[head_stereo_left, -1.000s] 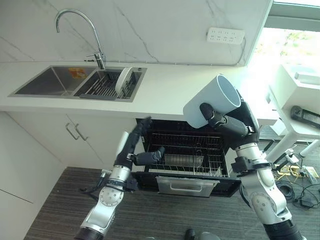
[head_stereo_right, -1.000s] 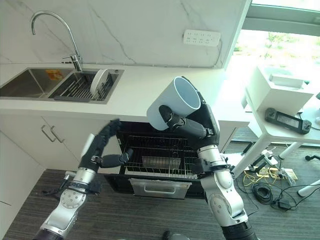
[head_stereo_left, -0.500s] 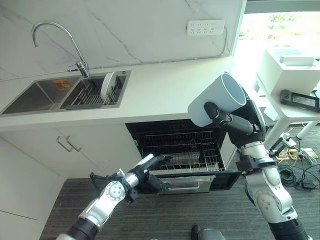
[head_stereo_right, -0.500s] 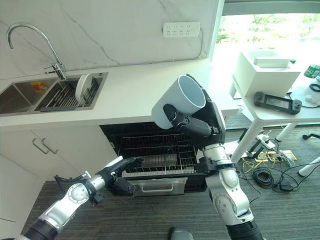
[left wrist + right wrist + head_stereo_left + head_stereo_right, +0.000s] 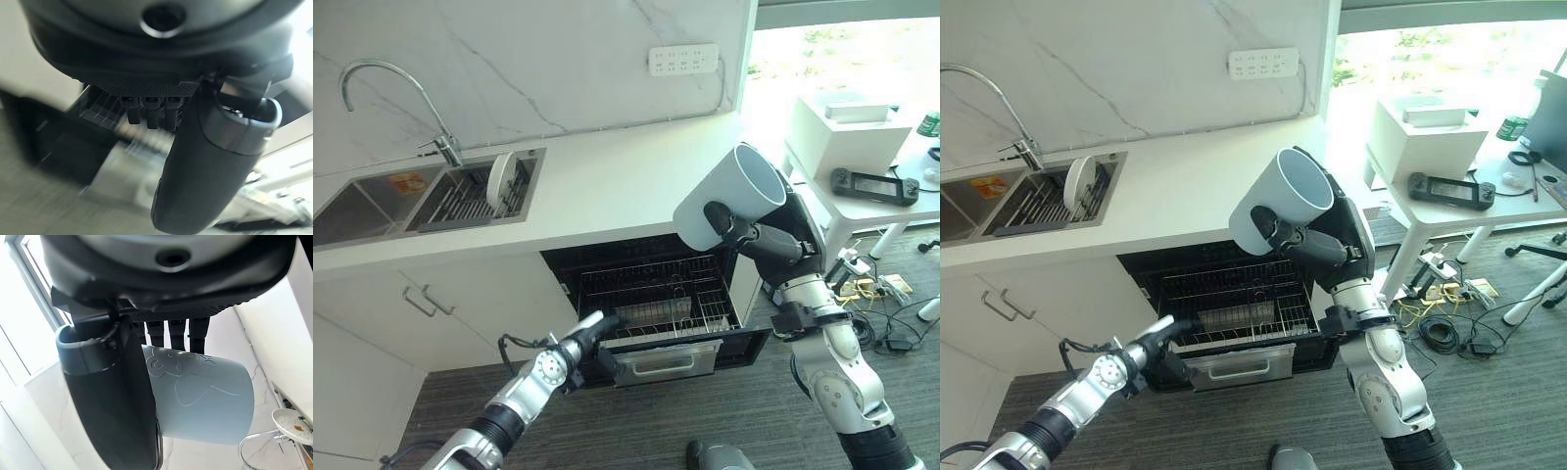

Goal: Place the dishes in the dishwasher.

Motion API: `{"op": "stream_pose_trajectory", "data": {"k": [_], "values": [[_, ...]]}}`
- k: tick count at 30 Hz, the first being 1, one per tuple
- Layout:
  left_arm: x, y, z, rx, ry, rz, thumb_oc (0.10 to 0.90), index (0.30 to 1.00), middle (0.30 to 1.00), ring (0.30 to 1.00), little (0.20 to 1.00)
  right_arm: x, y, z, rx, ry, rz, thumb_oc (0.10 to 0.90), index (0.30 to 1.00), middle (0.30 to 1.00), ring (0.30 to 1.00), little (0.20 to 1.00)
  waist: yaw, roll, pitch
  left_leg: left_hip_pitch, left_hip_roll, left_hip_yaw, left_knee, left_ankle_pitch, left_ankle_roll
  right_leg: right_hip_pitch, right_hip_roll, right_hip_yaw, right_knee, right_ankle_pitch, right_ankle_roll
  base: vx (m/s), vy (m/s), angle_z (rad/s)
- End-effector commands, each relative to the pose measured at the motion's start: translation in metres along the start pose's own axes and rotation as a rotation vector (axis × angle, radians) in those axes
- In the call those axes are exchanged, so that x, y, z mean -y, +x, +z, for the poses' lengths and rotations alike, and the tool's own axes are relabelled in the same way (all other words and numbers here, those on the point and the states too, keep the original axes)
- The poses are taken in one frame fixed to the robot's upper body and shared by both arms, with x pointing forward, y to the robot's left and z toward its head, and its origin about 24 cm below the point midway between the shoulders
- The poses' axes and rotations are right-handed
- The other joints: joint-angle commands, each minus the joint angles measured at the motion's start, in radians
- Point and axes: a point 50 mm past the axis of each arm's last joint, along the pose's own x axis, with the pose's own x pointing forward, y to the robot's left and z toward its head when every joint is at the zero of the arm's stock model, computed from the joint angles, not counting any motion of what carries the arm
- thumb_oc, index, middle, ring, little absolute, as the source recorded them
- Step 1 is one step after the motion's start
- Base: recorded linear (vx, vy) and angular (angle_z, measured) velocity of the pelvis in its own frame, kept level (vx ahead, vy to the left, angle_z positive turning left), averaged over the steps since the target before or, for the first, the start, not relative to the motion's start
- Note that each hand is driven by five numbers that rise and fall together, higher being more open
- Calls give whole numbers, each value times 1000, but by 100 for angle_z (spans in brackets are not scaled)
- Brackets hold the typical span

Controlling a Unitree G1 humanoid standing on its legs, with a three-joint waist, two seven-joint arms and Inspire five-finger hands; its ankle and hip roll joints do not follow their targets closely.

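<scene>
left hand point(image 5: 590, 333) at the dishwasher point(image 5: 658, 294) rack's 7 o'clock, grip unclear; right hand point(image 5: 751, 238) clasps tilted cup point(image 5: 729, 198); plate point(image 5: 499, 172) upright in sink point(image 5: 372, 196).

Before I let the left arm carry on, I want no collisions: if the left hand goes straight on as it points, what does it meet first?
Probably the pulled-out dishwasher rack: the left hand reaches toward its front left corner, though depth is unclear.

Sink point(image 5: 372, 201) at counter's point(image 5: 607, 186) left end, plate point(image 5: 499, 179) upright in its rack, faucet point(image 5: 386, 98) behind. Open dishwasher point(image 5: 656, 304) under counter, rack point(image 5: 651, 305) inside. Cup point(image 5: 729, 199) above dishwasher's right side. Table point(image 5: 876, 186) right.
</scene>
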Motion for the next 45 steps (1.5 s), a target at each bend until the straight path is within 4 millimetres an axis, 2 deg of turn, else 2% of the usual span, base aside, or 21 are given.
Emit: {"op": "stream_pose_trajectory", "data": {"k": [1,7,13,17,23,26,27,33,35,36,37,39,42,44,45], "values": [[-21,3,27,97,49,50,800,900,900,900,900,-26,22,50,269,58,158,400,300,300,300,300,-10,-12,-60,-21,58,-11,27,-85,-6,78,-59,43,-16,-110,142,0,0,0],[25,16,-10,-78,-56,-103,800,900,900,900,900,-32,21,45,239,89,179,400,300,300,300,300,-33,-17,-60,-10,60,8,27,-86,-4,80,-54,55,-16,-110,143,12,-6,-4],[63,15,-34,-217,-66,-333,800,900,900,900,900,-36,20,43,224,111,198,400,300,300,300,300,-58,-26,-58,0,66,28,27,-94,-2,82,-49,67,-16,-113,146,13,-18,-9],[92,6,-41,-292,-45,-604,800,900,900,900,900,-38,22,44,226,111,200,400,300,300,300,300,-65,-21,-51,-3,65,32,27,-95,1,74,-45,74,-16,-113,145,-8,-1,-4],[102,-9,-37,-325,95,-842,800,900,900,900,900,-37,27,50,242,78,194,400,300,300,300,300,-52,2,-39,-15,58,21,27,-94,0,69,-50,66,-16,-118,143,-33,38,-2],[88,-17,-24,-324,203,-900,800,900,900,900,900,-35,29,54,254,52,178,400,300,300,300,300,-31,15,-39,-31,52,10,27,-85,-1,62,-58,52,-16,-117,140,-59,43,11],[74,-21,-17,-319,247,-901,800,900,900,900,900,-33,30,54,258,40,169,400,300,300,300,300,-18,20,-43,-40,51,4,27,-82,-2,59,-62,42,-16,-118,140,-43,13,7],[46,-25,4,-245,267,-813,800,900,900,900,900,-30,29,56,265,28,150,400,300,300,300,300,0,20,-42,-49,47,-9,27,-77,-3,61,-70,22,-16,-117,139,-14,5,7],[28,-26,23,-147,236,-696,800,900,900,900,900,-26,26,55,269,21,134,400,300,300,300,300,11,18,-39,-52,46,-17,27,-75,-4,63,-75,11,-16,-117,138,-19,-16,14],[5,-29,39,-36,181,-544,800,900,900,900,900,-21,22,54,273,11,113,400,300,300,300,300,22,15,-36,-53,44,-26,27,-73,-4,69,-78,1,-16,-116,139,-1,-18,15],[-3,-32,44,6,152,-495,800,900,900,900,900,-19,20,53,274,8,106,400,300,300,300,300,25,14,-35,-49,44,-29,27,-77,-5,74,-80,-3,-16,-121,141,1,-24,10],[-32,-42,60,156,32,-328,800,900,900,900,900,-11,14,51,280,-6,74,400,300,300,300,300,39,10,-35,-51,43,-35,27,-75,-7,78,-84,-13,-16,-118,141,-3,-22,13],[-74,-59,61,279,-139,-93,800,900,900,900,900,5,6,50,291,-30,12,400,300,300,300,300,62,1,-39,-60,44,-46,27,-64,-10,77,-88,-24,-16,-110,138,6,-35,19],[-87,-64,61,347,-239,8,800,900,900,900,900,10,6,50,293,-43,-21,400,300,300,300,300,70,-4,-39,-60,44,-53,27,-63,-10,80,-91,-31,-16,-110,137,26,-31,17],[-98,-69,60,401,-305,116,800,900,900,900,900,16,6,49,294,-68,-62,400,300,300,300,300,77,-10,-39,-60,45,-60,27,-62,-11,84,-91,-36,-16,-113,136,33,-33,25]]}}
